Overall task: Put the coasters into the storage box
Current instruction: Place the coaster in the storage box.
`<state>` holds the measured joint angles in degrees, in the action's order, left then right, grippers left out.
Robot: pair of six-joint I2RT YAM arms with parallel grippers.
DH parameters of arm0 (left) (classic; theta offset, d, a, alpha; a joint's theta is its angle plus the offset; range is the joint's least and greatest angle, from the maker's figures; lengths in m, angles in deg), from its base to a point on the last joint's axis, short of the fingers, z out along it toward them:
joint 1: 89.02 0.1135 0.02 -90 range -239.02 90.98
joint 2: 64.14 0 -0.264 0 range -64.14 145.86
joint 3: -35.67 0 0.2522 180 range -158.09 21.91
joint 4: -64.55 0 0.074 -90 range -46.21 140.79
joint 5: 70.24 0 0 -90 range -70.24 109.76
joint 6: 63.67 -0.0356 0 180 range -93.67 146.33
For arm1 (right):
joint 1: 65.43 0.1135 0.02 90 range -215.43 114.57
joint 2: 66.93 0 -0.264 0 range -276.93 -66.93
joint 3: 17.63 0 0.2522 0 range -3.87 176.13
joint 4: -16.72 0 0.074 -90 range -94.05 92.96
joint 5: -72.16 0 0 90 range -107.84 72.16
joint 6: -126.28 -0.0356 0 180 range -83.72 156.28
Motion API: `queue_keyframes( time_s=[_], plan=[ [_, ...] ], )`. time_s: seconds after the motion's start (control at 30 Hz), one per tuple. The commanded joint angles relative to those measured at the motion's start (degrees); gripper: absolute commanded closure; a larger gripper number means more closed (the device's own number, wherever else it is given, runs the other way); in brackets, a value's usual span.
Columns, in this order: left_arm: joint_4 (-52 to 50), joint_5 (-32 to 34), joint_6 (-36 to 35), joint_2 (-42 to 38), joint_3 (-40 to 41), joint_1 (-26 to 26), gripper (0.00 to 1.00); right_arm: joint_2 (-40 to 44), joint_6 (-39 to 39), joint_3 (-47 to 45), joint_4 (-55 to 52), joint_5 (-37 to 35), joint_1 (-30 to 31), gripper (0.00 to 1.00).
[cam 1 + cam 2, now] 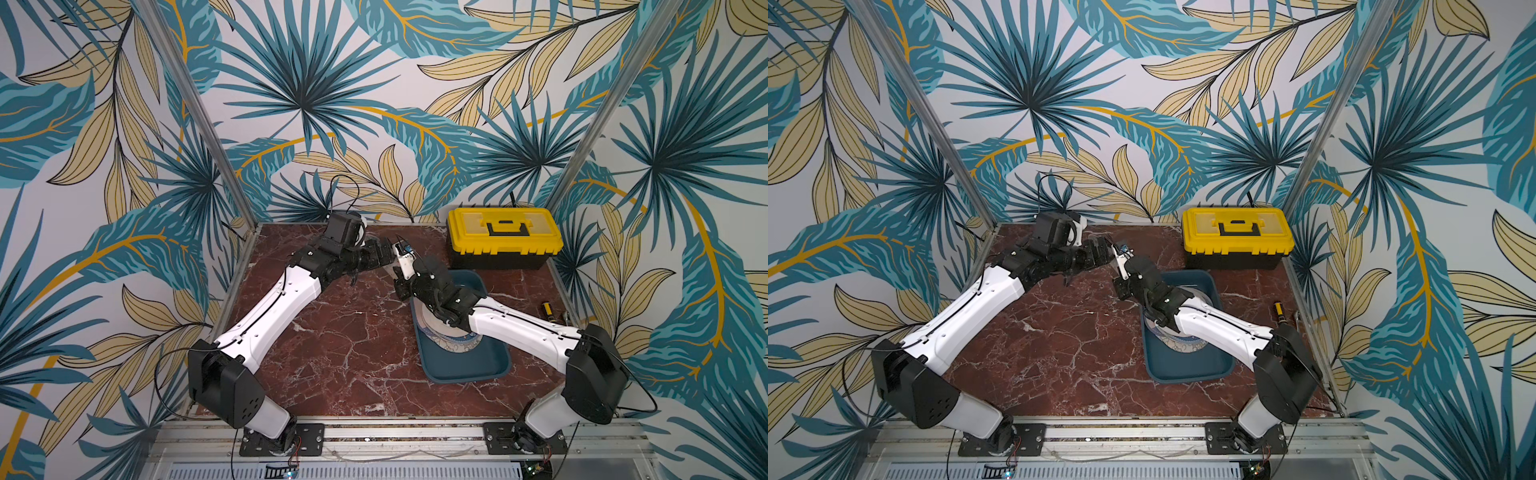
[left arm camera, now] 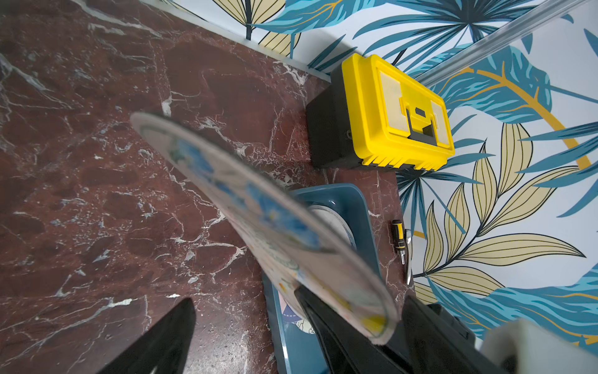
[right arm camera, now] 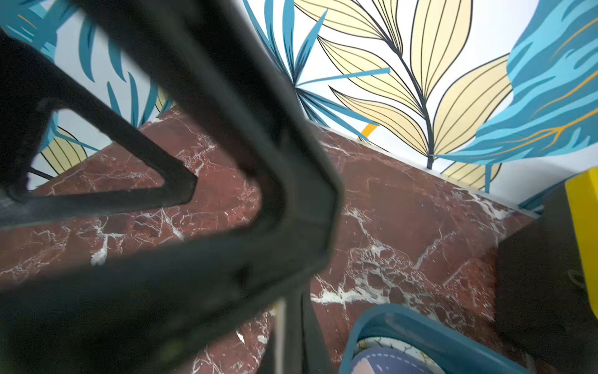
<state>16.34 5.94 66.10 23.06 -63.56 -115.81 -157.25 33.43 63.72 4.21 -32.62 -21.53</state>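
Left claw [image 2: 243, 299] stands spread wide, gripping nothing; right claw [image 3: 286, 323] is clamped on the edge of a tilted blue-flowered coaster [image 2: 259, 220] above the desk [image 2: 97, 194], beside the storage box [image 2: 352, 207].

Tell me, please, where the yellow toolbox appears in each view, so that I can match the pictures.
Top view: the yellow toolbox stands at the far right corner of the table.
Top view: same corner.
Left wrist: seen whole, lid towards the camera.
Right wrist: only a part, cut by the picture's edge.
Shared landmark: the storage box, just in front of it.
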Motion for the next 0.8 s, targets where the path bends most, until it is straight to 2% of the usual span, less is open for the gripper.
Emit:
queue_keyframes(
  time_s=[0.0, 0.13, 0.27, 0.37, 0.53, 0.77],
  plan=[
    [4.0, 1.4, -3.4, -3.5, 1.6, 0.5, 0.00, 2.1, -2.3, 2.4, -7.6, -2.8, -0.2, 1.00],
    [9.0, 4.9, -2.9, -7.6, 6.2, 1.9, 0.01, 3.4, -2.9, 3.9, -13.1, -4.7, -0.5, 1.00],
    [13.6, 4.3, -0.9, -12.2, 11.1, 5.5, 0.00, 5.3, -5.4, 4.2, -18.8, -5.1, -2.1, 1.00],
    [12.1, 5.0, -1.7, -14.2, 11.7, 7.2, 0.01, 7.2, -8.7, 4.7, -23.2, -3.1, -4.3, 1.00],
    [6.1, 9.6, -3.4, -15.5, 12.0, 7.6, 0.01, 9.2, -15.3, 5.0, -30.7, 1.8, -8.4, 1.00],
    [4.3, 10.8, -3.4, -15.8, 14.5, 8.3, 0.01, 10.6, -20.0, 2.9, -33.8, 5.7, -10.6, 1.00]
  ],
)
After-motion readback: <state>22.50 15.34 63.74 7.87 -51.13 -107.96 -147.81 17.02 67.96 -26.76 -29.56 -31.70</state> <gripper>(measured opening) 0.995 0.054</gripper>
